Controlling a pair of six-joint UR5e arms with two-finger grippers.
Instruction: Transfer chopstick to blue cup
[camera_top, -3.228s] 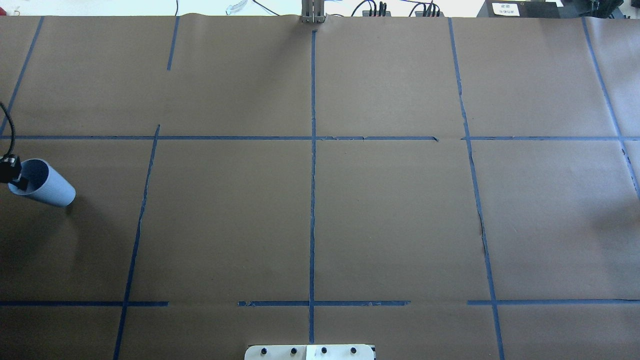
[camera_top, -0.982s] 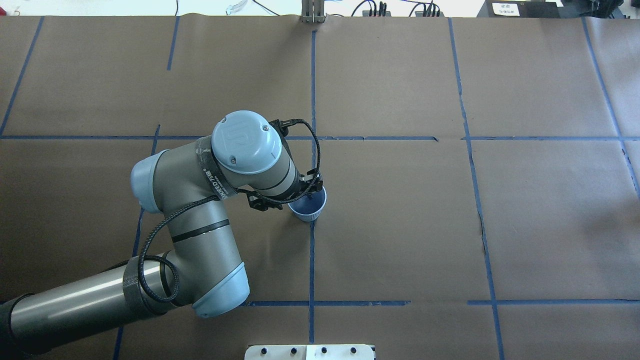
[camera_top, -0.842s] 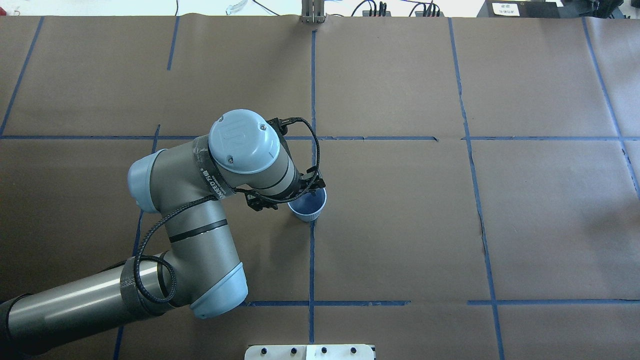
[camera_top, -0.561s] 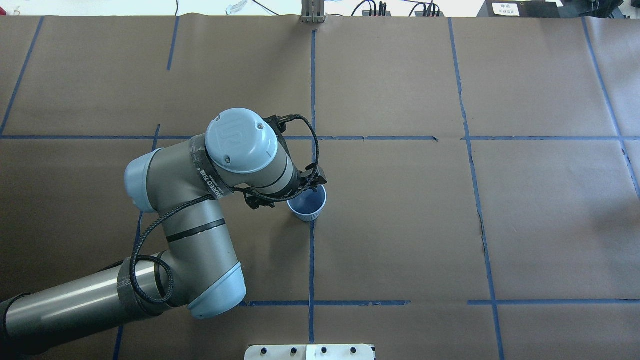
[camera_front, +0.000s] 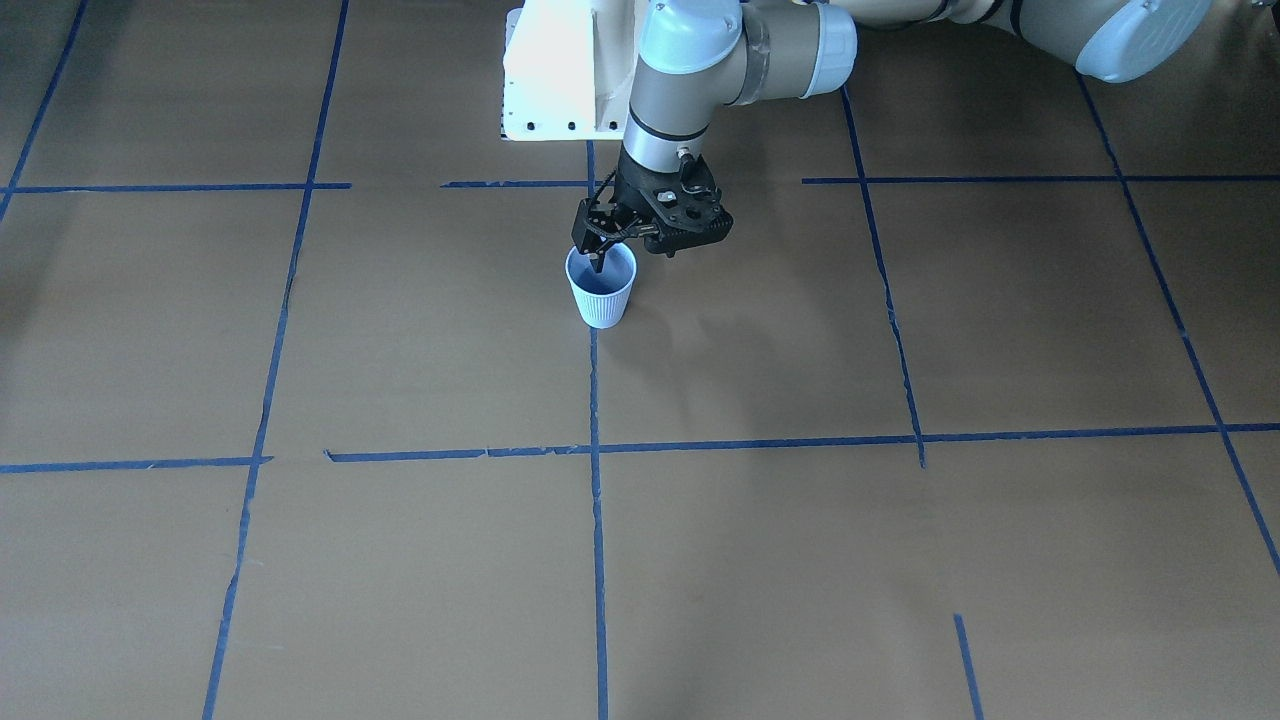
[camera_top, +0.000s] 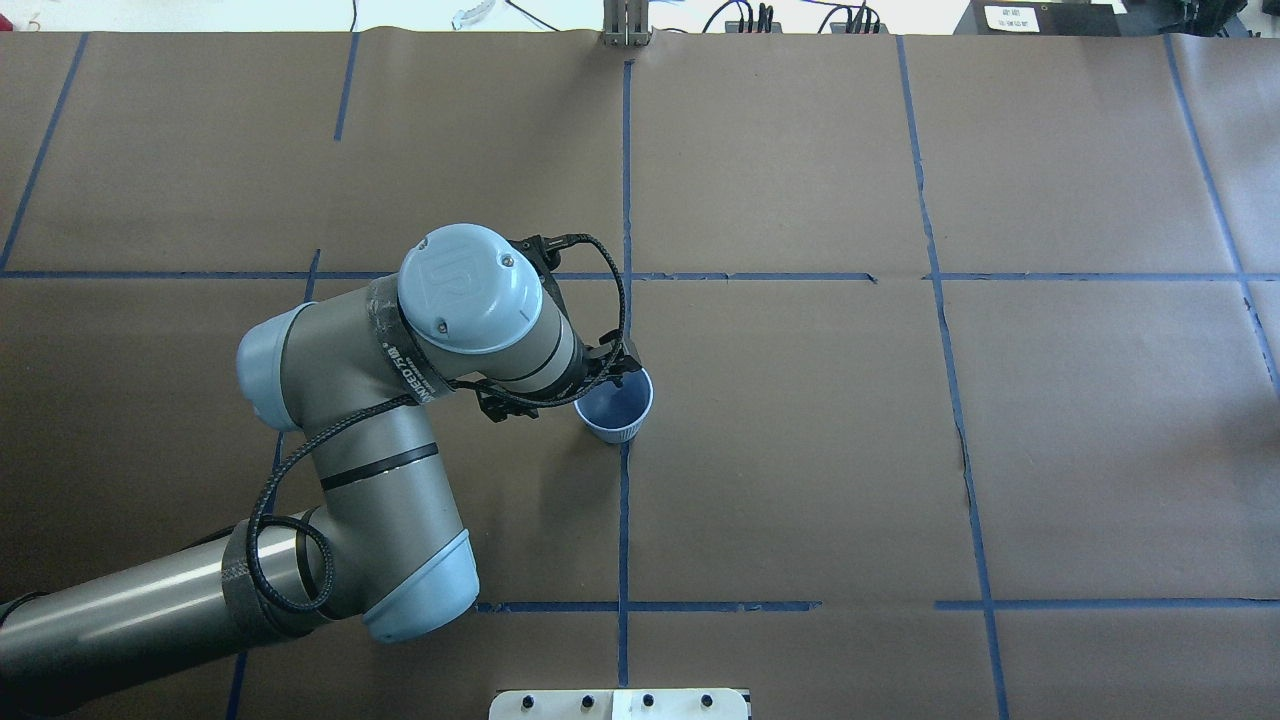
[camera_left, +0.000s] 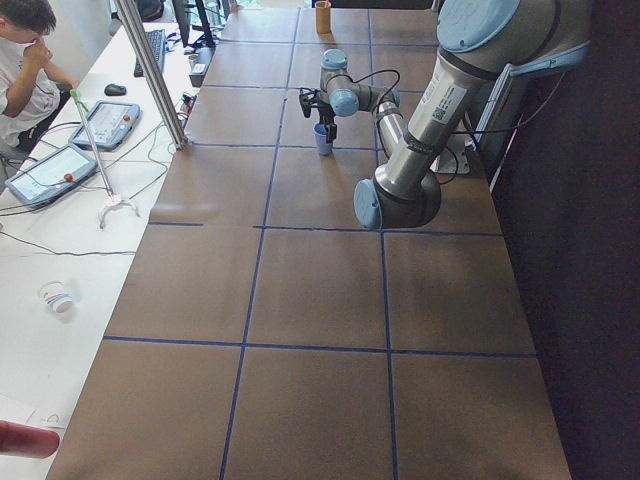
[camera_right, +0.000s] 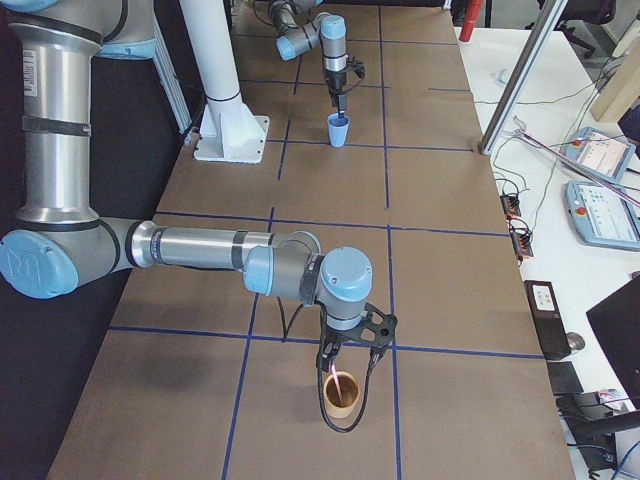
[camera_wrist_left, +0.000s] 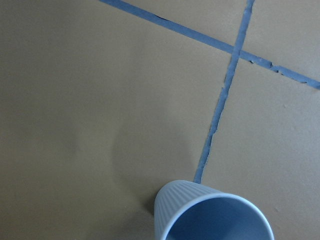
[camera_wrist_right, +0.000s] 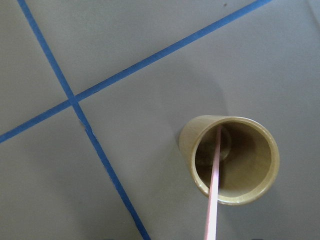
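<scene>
The blue cup (camera_front: 602, 295) (camera_top: 612, 412) (camera_wrist_left: 210, 215) stands upright on the centre tape line. My left gripper (camera_front: 600, 255) (camera_top: 615, 375) hangs open just over its rim on the robot's side, one fingertip dipping into the cup's mouth. Far off at the table's right end, the pink chopstick (camera_wrist_right: 214, 185) (camera_right: 335, 375) leans inside a brown cup (camera_wrist_right: 200, 135) (camera_right: 340, 398). Its upper end runs up toward my right gripper (camera_right: 345, 352) directly above. That gripper is open, not shut on the chopstick.
The white robot base (camera_front: 555, 70) (camera_top: 620, 705) stands behind the blue cup, with a white post (camera_right: 215, 60) on it. A side bench holds tablets (camera_left: 45, 175), cables and a paper cup (camera_left: 57, 296), and a person (camera_left: 25, 60) sits there.
The left arm brought the blue cup from the far left edge to the centre. Over the last second its wrist drew back left while the cup stayed standing.
</scene>
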